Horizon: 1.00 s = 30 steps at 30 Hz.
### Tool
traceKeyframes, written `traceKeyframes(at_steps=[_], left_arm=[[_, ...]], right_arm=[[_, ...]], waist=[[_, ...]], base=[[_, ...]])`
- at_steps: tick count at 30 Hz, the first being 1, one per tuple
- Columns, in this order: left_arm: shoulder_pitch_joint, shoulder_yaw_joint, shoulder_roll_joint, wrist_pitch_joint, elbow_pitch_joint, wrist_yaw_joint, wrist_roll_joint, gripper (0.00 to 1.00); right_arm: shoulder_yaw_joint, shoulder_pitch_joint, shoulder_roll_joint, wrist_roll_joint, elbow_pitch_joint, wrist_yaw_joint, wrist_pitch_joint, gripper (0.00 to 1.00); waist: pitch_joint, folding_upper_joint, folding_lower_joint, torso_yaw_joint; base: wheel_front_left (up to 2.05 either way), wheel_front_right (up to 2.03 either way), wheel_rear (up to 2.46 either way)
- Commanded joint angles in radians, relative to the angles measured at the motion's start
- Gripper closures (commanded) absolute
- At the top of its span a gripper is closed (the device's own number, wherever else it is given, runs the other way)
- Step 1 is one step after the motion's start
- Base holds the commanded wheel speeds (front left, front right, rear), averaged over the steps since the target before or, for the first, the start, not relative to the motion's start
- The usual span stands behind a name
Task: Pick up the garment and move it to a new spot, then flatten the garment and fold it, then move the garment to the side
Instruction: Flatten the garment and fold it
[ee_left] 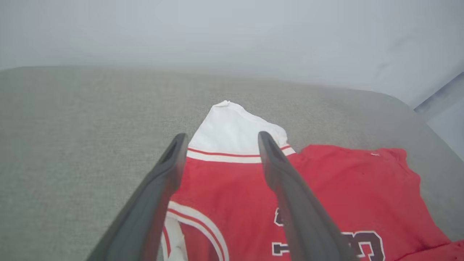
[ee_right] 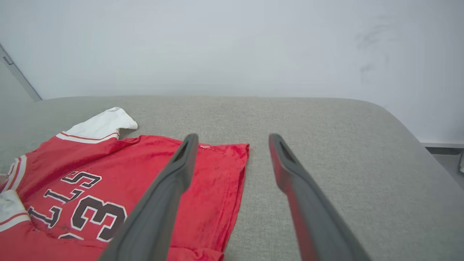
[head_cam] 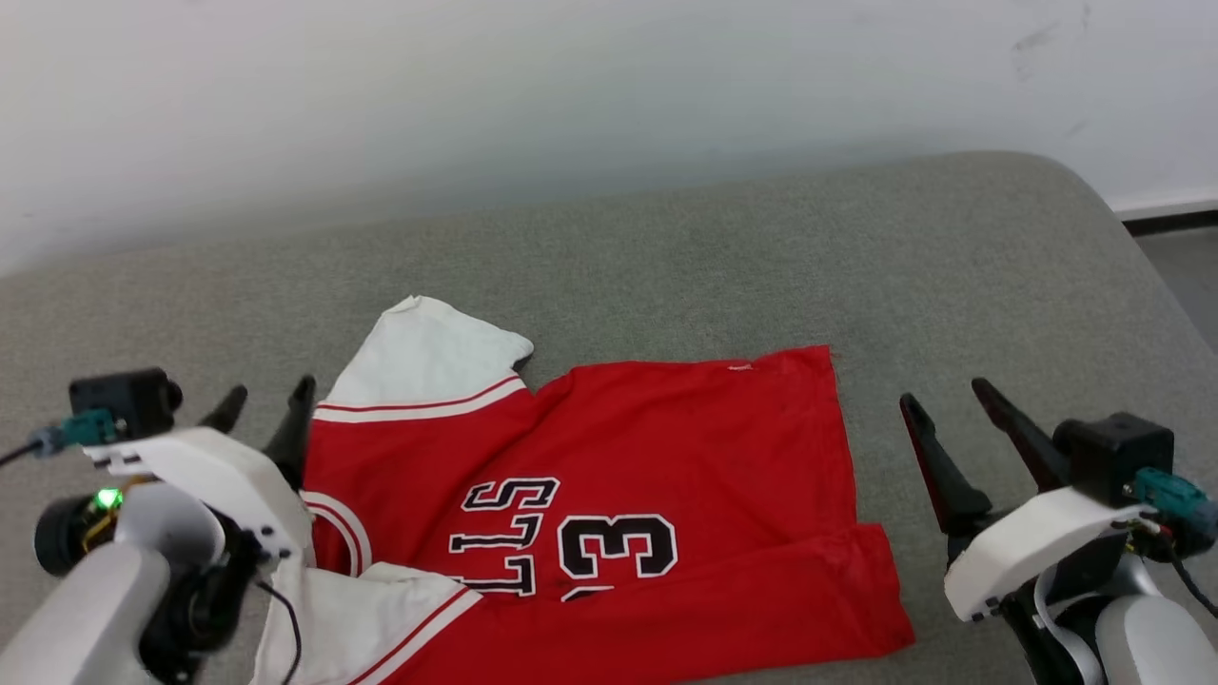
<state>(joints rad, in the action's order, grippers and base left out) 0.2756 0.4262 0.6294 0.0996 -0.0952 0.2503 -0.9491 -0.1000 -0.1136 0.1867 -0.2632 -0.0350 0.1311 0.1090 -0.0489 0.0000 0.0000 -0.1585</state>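
**A:** How far along?

**B:** At lower left, the left gripper (head_cam: 271,388) has its jaws apart, empty. The garment (head_cam: 666,447) lies lower centre, with 1 fold seemingly made. At lower right, the right gripper (head_cam: 944,392) is likewise spread. More folding and the move aside look undone.

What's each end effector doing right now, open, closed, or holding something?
Left end effector: open, holding nothing.
Right end effector: open, holding nothing.

A plain indoor room, of what kind I cannot tell. A grey fabric-covered bench (head_cam: 666,257) with a rounded corner meets a scuffed white wall (head_cam: 571,86) beyond the right claw (head_cam: 941,392). A dark skirting strip (head_cam: 1170,221) and grey floor (head_cam: 1189,276) lie to that claw's right.
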Motion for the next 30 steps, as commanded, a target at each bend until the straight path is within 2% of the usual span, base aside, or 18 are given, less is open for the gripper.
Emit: traceKeyframes(at_steps=[1, 5, 9, 16, 20, 24, 30], left_arm=[[0.024, -0.005, 0.008, -0.001, -0.002, -0.003, 0.012, 0.0], [0.157, -0.017, 0.028, 0.029, -0.024, -0.017, 0.03, 0.0], [0.284, -0.015, 0.06, 0.108, -0.058, -0.047, 0.027, 0.0], [0.48, -0.009, 0.123, 0.346, -0.152, -0.124, -0.048, 0.0], [0.563, 0.013, 0.168, 0.511, -0.188, -0.154, -0.08, 0.0], [0.627, 0.038, 0.208, 0.663, -0.213, -0.15, -0.097, 0.0], [0.663, 0.072, 0.269, 0.781, -0.248, -0.121, -0.069, 0.0]], right_arm=[[0.001, -0.018, -0.008, 0.001, 0.011, -0.001, -0.008, 0.0], [0.002, -0.061, -0.047, 0.025, 0.066, -0.001, -0.055, 0.0], [-0.005, -0.096, -0.079, 0.025, 0.093, -0.001, -0.087, 0.0], [-0.024, -0.12, -0.111, 0.015, 0.084, -0.001, -0.11, 0.0], [-0.032, -0.14, -0.118, 0.012, 0.073, -0.001, -0.12, 0.0], [-0.051, -0.155, -0.123, -0.003, 0.061, -0.001, -0.128, 0.0], [-0.084, -0.168, -0.126, -0.034, 0.041, -0.001, -0.135, 0.0]], waist=[[-0.057, 0.0, 0.0, -0.036], [-0.165, 0.0, 0.0, -0.079], [-0.264, 0.0, 0.0, -0.116], [-0.369, 0.0, 0.0, -0.167], [-0.411, 0.0, 0.0, -0.195], [-0.448, 0.0, 0.0, -0.22], [-0.499, 0.0, 0.0, -0.253]], base=[[0.0, 0.0, 0.0], [0.0, 0.0, 0.0], [0.0, 0.0, 0.0], [0.0, 0.0, 0.0], [0.0, 0.0, 0.0], [0.0, 0.0, 0.0], [0.0, 0.0, 0.0]])
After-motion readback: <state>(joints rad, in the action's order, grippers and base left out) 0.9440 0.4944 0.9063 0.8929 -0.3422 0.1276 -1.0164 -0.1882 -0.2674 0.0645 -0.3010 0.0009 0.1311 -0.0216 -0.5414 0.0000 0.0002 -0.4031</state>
